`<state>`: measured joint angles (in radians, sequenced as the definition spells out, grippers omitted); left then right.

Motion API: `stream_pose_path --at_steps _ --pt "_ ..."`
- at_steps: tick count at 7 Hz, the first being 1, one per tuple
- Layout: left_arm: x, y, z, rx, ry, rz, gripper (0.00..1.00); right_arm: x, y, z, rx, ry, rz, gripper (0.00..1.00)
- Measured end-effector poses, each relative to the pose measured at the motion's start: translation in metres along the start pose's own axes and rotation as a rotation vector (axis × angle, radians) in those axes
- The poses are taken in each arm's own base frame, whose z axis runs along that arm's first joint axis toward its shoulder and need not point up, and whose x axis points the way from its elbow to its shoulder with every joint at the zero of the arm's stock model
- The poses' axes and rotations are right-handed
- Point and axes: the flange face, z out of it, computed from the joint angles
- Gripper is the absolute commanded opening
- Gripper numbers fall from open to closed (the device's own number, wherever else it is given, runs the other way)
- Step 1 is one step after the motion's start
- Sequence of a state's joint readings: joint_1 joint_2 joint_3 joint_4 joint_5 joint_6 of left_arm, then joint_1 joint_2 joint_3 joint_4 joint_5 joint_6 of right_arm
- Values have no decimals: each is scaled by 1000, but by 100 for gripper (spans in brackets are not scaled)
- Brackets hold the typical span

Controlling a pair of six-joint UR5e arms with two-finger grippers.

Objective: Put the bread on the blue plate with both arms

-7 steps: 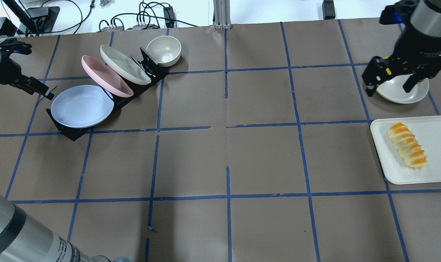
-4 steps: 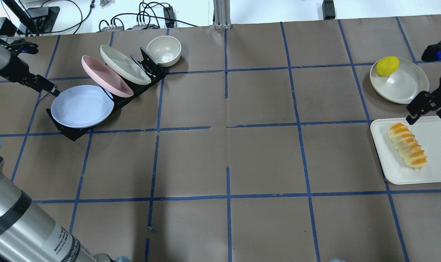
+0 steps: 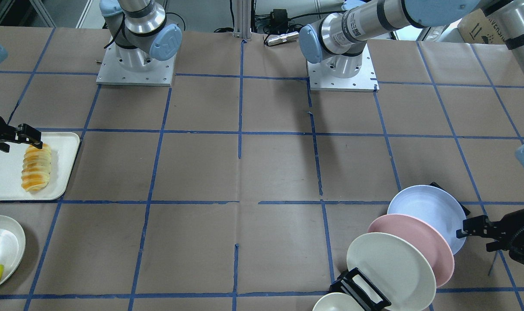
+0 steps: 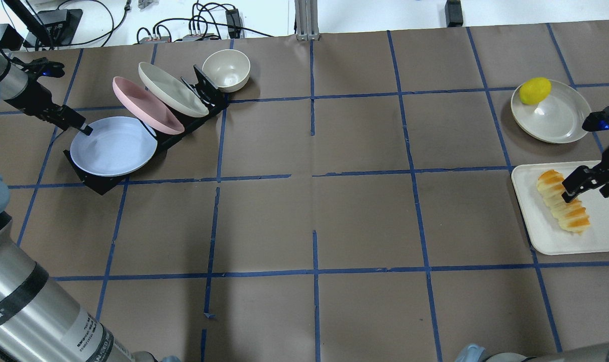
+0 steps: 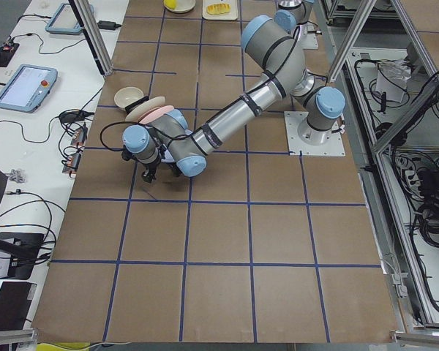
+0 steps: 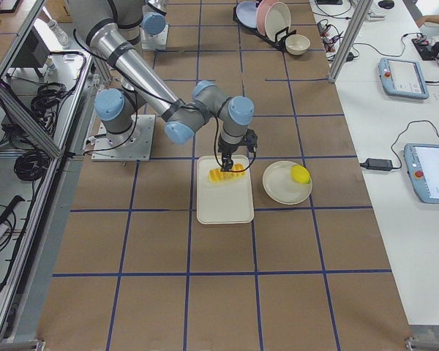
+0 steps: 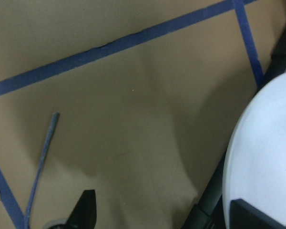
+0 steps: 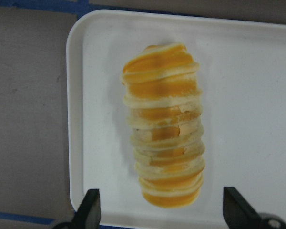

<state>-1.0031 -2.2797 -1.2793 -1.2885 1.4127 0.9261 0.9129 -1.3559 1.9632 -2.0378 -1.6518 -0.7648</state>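
The bread (image 4: 561, 201) is an orange and cream striped loaf lying on a white tray (image 4: 535, 226) at the table's right edge; it also shows in the front view (image 3: 36, 168) and the right wrist view (image 8: 164, 152). My right gripper (image 4: 588, 188) is open just above the loaf, one finger on each side of it, not touching. The blue plate (image 4: 113, 146) leans in the front slot of a black rack (image 4: 98, 183). My left gripper (image 4: 78, 125) is open at the plate's far left rim; in the left wrist view the rim (image 7: 267, 152) lies under one finger.
A pink plate (image 4: 146, 105) and a cream plate (image 4: 171, 89) stand in the same rack behind the blue one, with a cream bowl (image 4: 226, 69) beyond. A yellow lemon (image 4: 534, 91) sits on a cream plate (image 4: 555, 118) behind the tray.
My right gripper has moved from over the lemon plate toward me and down, to over the bread. My left gripper has moved right to the blue plate's rim.
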Motion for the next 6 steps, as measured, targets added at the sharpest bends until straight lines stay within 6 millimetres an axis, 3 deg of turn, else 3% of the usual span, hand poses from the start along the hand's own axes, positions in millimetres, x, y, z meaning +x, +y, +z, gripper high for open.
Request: stream_pose_path --at_steps 1,3,4,5,6 --pt "1 -1 -1 -5 4 -5 100 6 -6 15 7 4 3 89" --pt "2 0 8 -17 20 -11 97 9 -11 22 20 8 6 89" --pt "2 1 12 -22 25 -14 43 8 -13 21 25 9 7 89" --pt "5 -1 11 -24 24 -20 20 6 -14 22 28 7 9 89" --pt "13 -7 8 -25 17 -23 9 2 -16 23 30 2 12 87"
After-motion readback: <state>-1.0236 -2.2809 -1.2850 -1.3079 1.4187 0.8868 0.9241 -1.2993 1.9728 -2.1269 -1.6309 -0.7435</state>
